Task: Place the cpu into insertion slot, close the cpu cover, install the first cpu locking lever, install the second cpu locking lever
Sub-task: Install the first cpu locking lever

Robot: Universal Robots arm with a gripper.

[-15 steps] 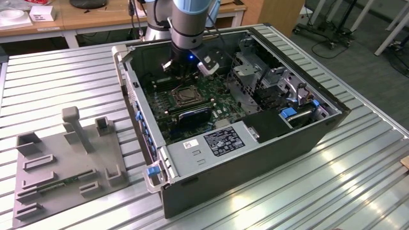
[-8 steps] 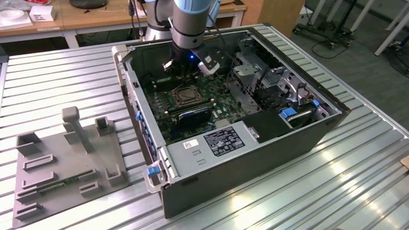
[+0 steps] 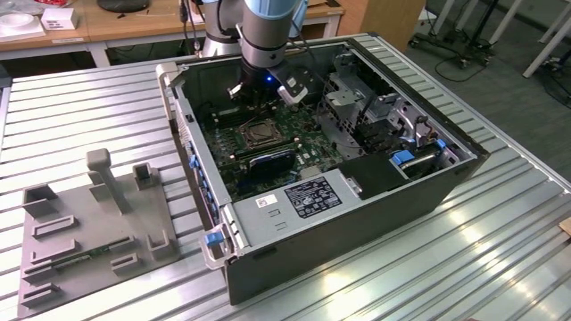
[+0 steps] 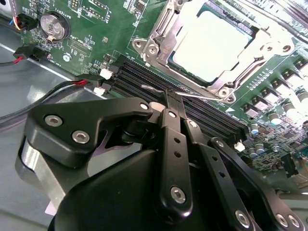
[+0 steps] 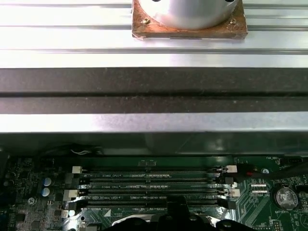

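Cpu (image 4: 211,41) sits pale and square in the slot (image 4: 224,89) in the second wrist view. The silvery cover (image 4: 156,31) lies flat around it, its far side running off the frame. Nearest that camera, the gripper (image 4: 168,98) has its fingers pressed together, tips at one thin wire lever (image 4: 197,96); whether they pinch it cannot be told. Just beyond lie black memory slots (image 5: 151,185), four as counted in the first wrist view, and one coin battery (image 4: 52,26). In the exterior view the slot is a small dark square mid-frame inside the open case (image 3: 357,221). The arm (image 3: 267,33) stands over it at top centre, fingertips hard to make out.
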